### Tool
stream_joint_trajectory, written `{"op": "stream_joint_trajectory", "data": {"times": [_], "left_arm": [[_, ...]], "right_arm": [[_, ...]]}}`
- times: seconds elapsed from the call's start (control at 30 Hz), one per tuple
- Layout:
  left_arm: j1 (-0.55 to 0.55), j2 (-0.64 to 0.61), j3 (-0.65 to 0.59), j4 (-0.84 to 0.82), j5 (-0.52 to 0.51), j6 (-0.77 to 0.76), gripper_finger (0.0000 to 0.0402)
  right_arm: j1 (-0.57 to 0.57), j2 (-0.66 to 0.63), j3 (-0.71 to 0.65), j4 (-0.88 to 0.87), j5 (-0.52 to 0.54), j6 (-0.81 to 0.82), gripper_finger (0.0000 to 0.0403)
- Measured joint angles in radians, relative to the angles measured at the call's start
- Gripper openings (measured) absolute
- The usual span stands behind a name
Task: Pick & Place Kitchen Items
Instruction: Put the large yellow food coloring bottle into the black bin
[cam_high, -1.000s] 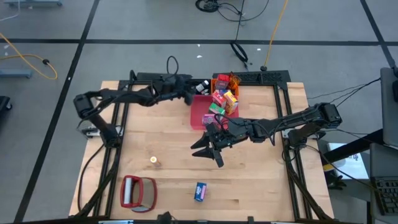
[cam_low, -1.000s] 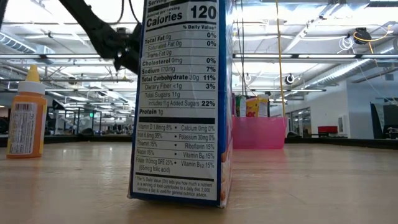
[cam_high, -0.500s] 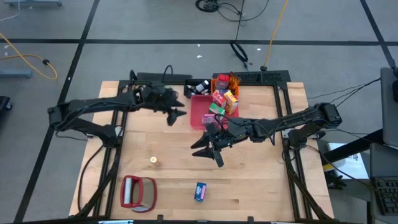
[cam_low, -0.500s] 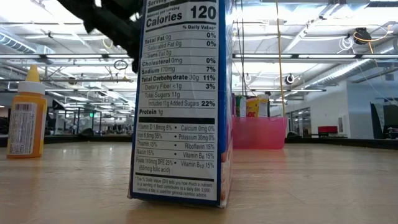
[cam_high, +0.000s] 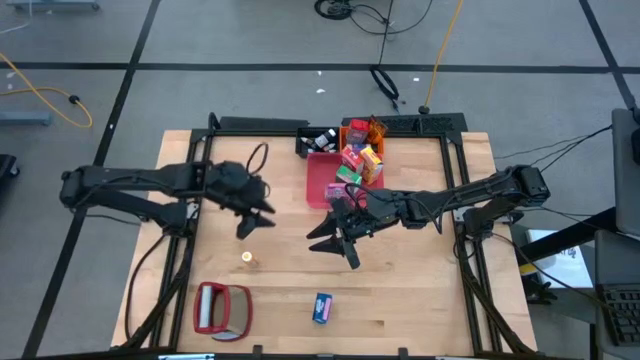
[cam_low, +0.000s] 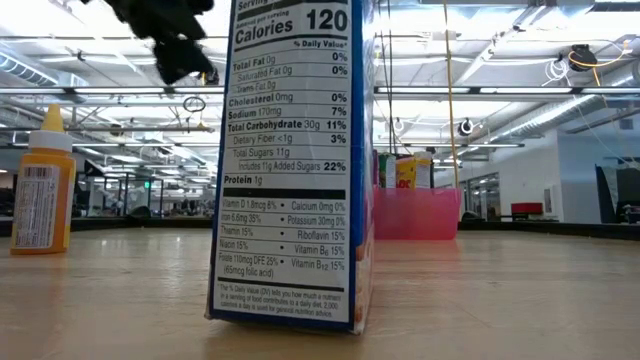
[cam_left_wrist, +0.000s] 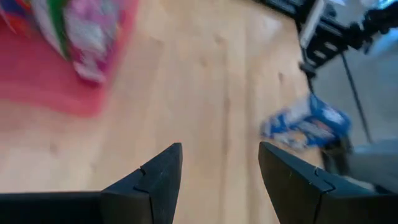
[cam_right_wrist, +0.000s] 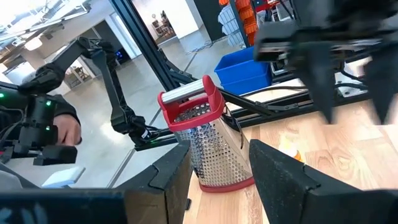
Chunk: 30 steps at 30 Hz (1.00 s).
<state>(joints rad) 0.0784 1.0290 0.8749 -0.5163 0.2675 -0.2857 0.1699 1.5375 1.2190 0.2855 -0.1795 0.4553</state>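
**Left arm swings off tray, empty, toward loose items**

Left gripper (cam_high: 256, 217) now over bare wood mid-table w/ fingers apart, nothing btwn them; a sec ago it was up by the pink tray (cam_high: 322, 182), so it's prob. done there and heading for another pick. Right gripper (cam_high: 335, 243) hasn't moved, fingers spread, hovering near table centre.

Nearest leftover: small orange bottle (cam_high: 246, 258), upright, just below left gripper. Blue packet (cam_high: 321, 308) stands near front edge. Red/yellow cartons (cam_high: 361, 160) already piled in tray. Grater (cam_high: 222, 309) at front left.
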Motion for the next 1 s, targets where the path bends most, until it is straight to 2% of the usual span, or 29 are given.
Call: {"op": "stream_joint_trajectory", "data": {"times": [0.4, 0.53, 0.77, 1.0], "left_arm": [[-0.302, -0.043, 0.0, -0.185, -0.035, -0.258, 0.0214], [-0.388, -0.041, 0.0, -0.229, -0.096, -0.303, 0.0214], [-0.48, -0.041, 0.0, -0.261, -0.271, -0.342, 0.0214], [-0.548, -0.034, 0.0, -0.286, -0.297, -0.373, 0.0214]], "right_arm": [[0.0, 0.0, 0.0, 0.001, 0.0, -0.005, 0.0155], [0.0, 0.0, 0.0, 0.001, 0.0, -0.008, 0.0155], [0.0, 0.0, 0.0, 0.001, 0.0, -0.024, 0.0155], [0.0, 0.0, 0.0, 0.001, 0.0, -0.026, 0.0155]]}}
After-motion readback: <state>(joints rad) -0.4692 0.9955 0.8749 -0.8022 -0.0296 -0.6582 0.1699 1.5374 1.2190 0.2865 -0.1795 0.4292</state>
